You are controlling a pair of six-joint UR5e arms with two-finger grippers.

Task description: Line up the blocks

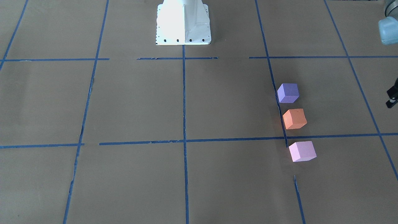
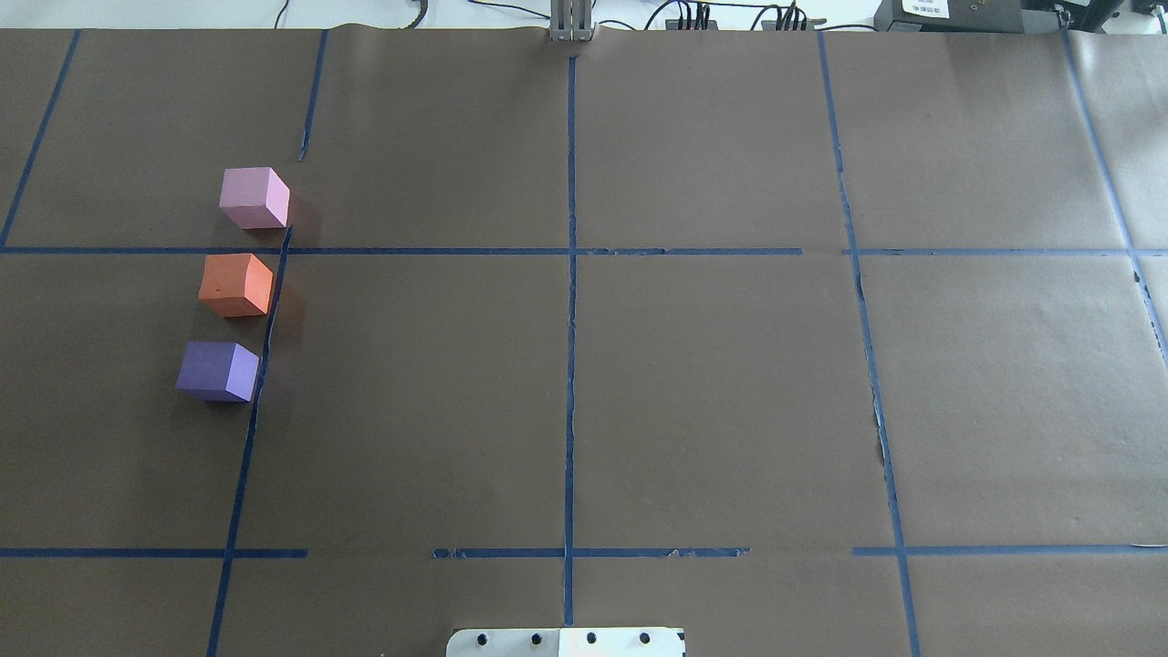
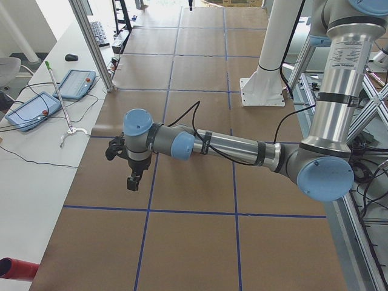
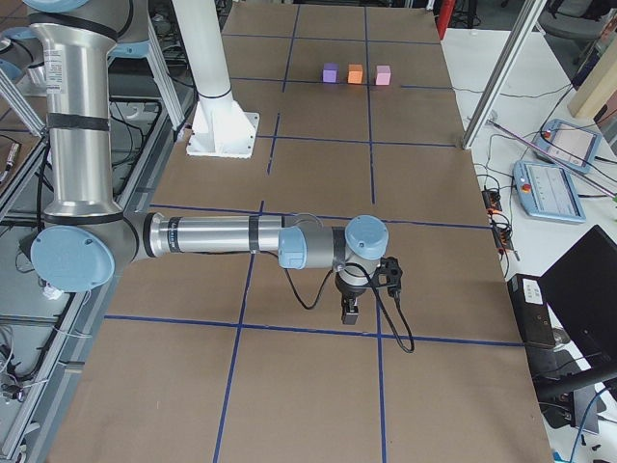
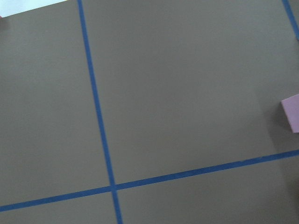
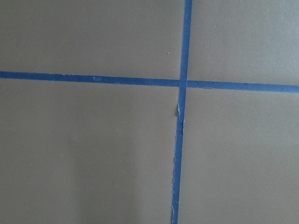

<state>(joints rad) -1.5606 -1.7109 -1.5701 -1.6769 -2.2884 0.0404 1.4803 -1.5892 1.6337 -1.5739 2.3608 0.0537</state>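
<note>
Three cubes stand in a line along a blue tape line, apart from one another: the violet-purple block [image 2: 217, 370], the orange block [image 2: 235, 285] and the pale pink block [image 2: 254, 197]. They also show in the front view as purple [image 1: 288, 92], orange [image 1: 294, 119] and pink [image 1: 302, 151]. The pink block's edge shows in the left wrist view [image 5: 292, 112]. My left gripper [image 3: 132, 180] hangs above the table, off to the side of the blocks and holding nothing; I cannot tell if it is open. My right gripper [image 4: 350, 311] hangs far from the blocks; I cannot tell its state.
The table [image 2: 712, 392] is covered in brown paper with a grid of blue tape lines. The robot's white base [image 1: 183, 23] stands at the table's middle edge. Tablets and cables [image 3: 36, 106] lie on a side bench beyond the table.
</note>
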